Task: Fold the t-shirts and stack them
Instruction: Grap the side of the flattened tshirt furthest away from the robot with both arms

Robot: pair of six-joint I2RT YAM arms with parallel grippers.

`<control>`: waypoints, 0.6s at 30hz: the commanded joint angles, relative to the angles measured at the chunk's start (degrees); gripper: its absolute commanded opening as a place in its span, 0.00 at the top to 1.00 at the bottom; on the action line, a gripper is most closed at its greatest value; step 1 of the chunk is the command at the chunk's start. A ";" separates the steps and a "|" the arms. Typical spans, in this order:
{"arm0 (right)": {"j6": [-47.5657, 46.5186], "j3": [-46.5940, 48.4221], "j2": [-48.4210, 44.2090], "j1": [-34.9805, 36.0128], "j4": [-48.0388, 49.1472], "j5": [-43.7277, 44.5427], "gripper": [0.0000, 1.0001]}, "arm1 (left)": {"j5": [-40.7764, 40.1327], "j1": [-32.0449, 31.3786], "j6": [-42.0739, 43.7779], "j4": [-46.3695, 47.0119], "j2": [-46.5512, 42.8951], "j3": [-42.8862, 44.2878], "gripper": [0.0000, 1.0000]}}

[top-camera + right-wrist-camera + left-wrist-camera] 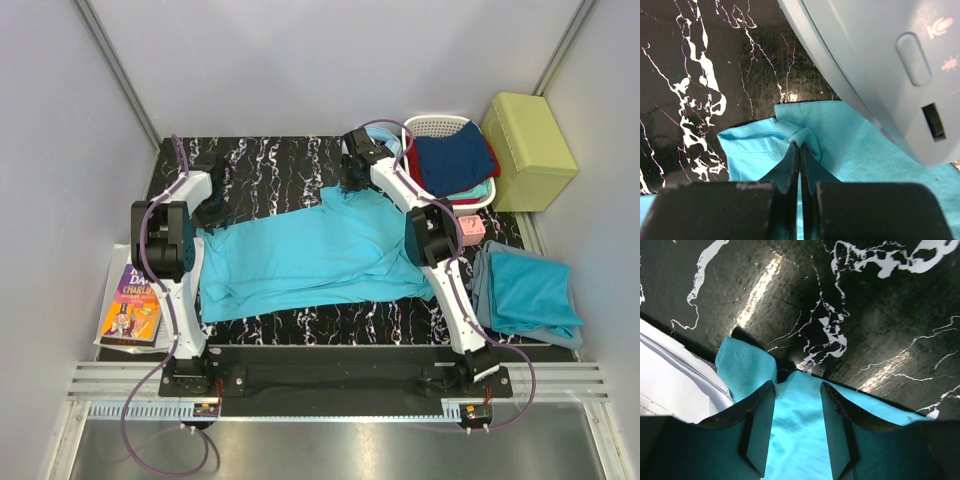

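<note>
The right claw (800,150) is closed tight on a small fold of the spread t-shirt (310,255). In its wrist view the pinched cloth bulges just above the fingertips, at the centre of the frame. The left claw (797,432) stands partly open. Its two fingers (759,430) sit on either side of a strip of the same shirt near a corner. The cloth between them lies flat, so I judge it is not yet clamped. Beyond the cloth, the black marbled table (270,160) fills the upper part of both wrist views.

In the top view, going from the lower edge upward, a folded pile (525,290) of turquoise cloth lies at the lower right, apart from the spread t-shirt. So at least one shirt seems finished; how many are in the pile I cannot tell. The spread t-shirt fills the centre, wrinkled, with one lengthwise fold already made. Both claws are at its upper edge, one at each end. I think the next fold is only being prepared. At the upper right a white basket (432,124) holds dark blue cloth (455,160); whether more shirts wait there I cannot tell.

Only the wrist views show how the jaws stand, because in the top view the arms hide them. Only the top view shows the whole shirt, the pile and the basket.
</note>
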 commanded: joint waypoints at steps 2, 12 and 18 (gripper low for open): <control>0.09 -1.03 -3.25 -0.15 -2.92 1.27 1.00 | 1.22 0.03 0.05 0.66 0.14 1.43 0.58; 0.17 -1.46 -5.62 -0.67 -3.09 2.05 1.00 | 2.10 -0.15 -0.04 0.93 -1.97 0.99 1.00; -0.26 -2.87 -11.59 -1.64 -3.27 6.09 1.00 | 2.19 -2.34 2.06 1.10 -3.55 2.83 1.00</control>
